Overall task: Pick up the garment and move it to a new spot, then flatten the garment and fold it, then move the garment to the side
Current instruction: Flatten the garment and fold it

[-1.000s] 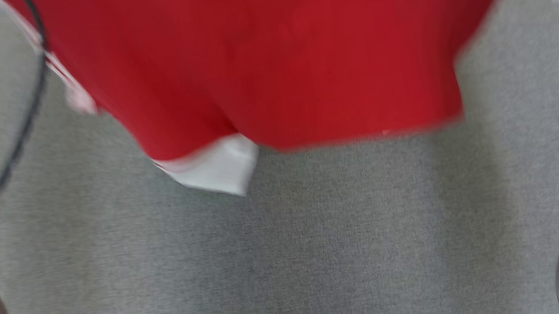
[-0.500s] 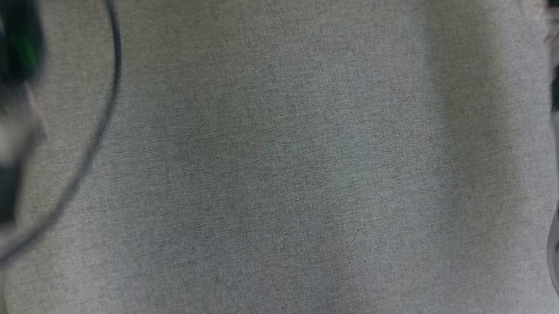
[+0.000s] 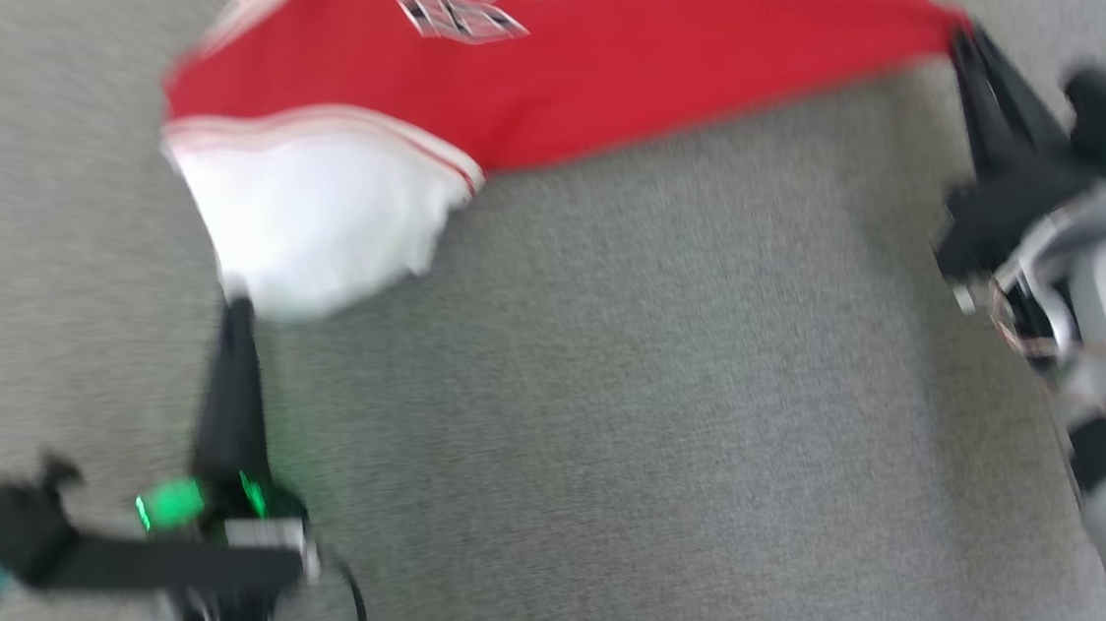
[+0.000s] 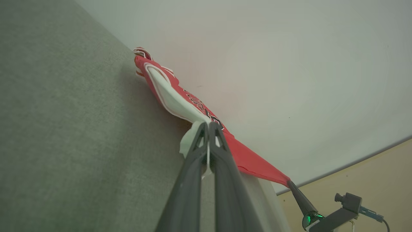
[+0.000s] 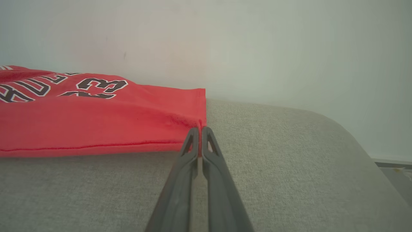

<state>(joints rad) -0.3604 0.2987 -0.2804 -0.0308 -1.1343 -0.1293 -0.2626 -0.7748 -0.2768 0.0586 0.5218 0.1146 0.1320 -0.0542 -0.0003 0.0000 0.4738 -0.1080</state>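
Note:
A red jersey (image 3: 612, 59) with black-and-white lettering and a white inner flap (image 3: 308, 211) is stretched across the far part of the grey fabric surface (image 3: 621, 424). My left gripper (image 3: 237, 311) is shut on the white flap at the jersey's left corner; the left wrist view shows its fingertips (image 4: 208, 126) pinching white cloth (image 4: 190, 138). Over at the right corner, my right gripper (image 3: 964, 33) is shut on the red hem, whose corner (image 5: 199, 124) sits between the closed fingertips (image 5: 200, 129). The jersey (image 5: 96, 122) lies partly on the surface there.
A pale wall (image 5: 257, 48) rises just behind the grey surface (image 5: 273, 161). The surface's rounded edge (image 5: 354, 135) drops off to the right in the right wrist view. A tan floor (image 4: 370, 174) shows beyond the surface in the left wrist view.
The arms have swung the jersey up out of the head camera's view and back down. Both grippers now appear low over the surface, holding the jersey's near corners spread apart.

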